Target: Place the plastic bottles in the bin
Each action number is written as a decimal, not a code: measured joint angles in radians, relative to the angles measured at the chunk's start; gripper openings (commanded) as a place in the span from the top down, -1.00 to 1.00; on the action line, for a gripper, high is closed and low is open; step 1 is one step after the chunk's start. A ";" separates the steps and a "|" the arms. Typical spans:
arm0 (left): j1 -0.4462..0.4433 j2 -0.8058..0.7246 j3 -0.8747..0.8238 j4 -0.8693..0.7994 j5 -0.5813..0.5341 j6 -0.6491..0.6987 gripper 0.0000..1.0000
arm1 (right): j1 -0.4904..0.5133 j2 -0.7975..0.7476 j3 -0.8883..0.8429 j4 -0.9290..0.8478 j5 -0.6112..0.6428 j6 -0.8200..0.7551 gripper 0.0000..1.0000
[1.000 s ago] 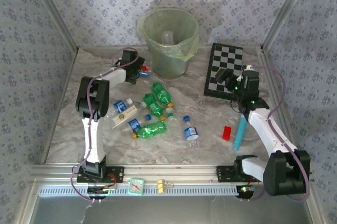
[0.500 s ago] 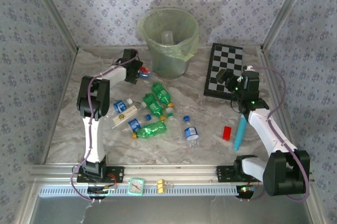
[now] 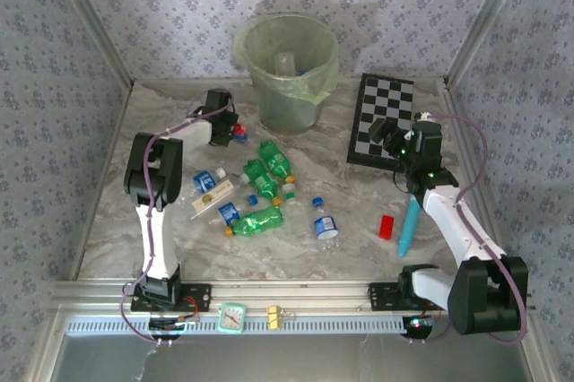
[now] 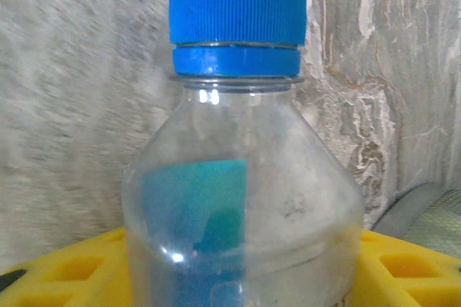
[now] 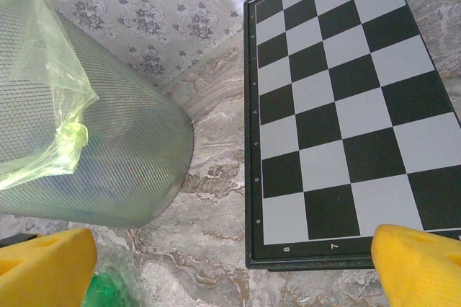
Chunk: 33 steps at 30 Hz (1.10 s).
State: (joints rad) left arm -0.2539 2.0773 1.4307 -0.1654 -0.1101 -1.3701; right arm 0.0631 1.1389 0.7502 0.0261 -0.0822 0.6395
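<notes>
The plastic bottles (image 3: 263, 180) lie scattered on the bench (image 3: 359, 221), left of its middle and in front of the bin: crumpled green ones with yellow or orange caps, and clear ones with blue caps and blue labels. One clear bottle (image 4: 245, 199) is grasped by the left gripper (image 3: 226, 125), near the bin's foot on its left. At the wrist we see its smooth, scuffed shoulders between the yellow fingers (image 4: 65, 271), a ribbed blue cap (image 4: 238, 19) with its ring, and a blue label seen from behind, whose print we cannot read. The bin (image 3: 287, 104) is a round, pale green bucket with a fine mesh texture, lined with a thin wrinkled green bag, standing at the far edge of the bench. The right gripper (image 5: 230, 271) hangs released, jaws wide apart, by the near left part of a glossy black-and-white chequered board (image 5: 338, 105) whose rim bears the numerals 8 and 7. The bench looks like grey-veined marble, and floral grey-blue wallpaper (image 3: 179, 5) covers the walls
</notes>
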 measured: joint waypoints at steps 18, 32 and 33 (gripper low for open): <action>-0.047 -0.454 -0.074 0.185 -0.011 0.583 -0.05 | 0.039 0.071 -0.009 0.035 -0.039 0.012 -0.99; -0.135 -0.411 0.219 0.237 0.154 0.872 -0.02 | 0.077 0.082 -0.009 0.046 -0.039 0.012 -0.99; -0.135 -0.388 0.263 0.233 0.168 0.886 -0.02 | 0.077 0.082 -0.009 0.046 -0.039 0.012 -1.00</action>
State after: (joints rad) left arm -0.3893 1.6890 1.6936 0.0677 0.0582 -0.4839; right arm 0.1406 1.2205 0.7410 0.0719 -0.1211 0.6518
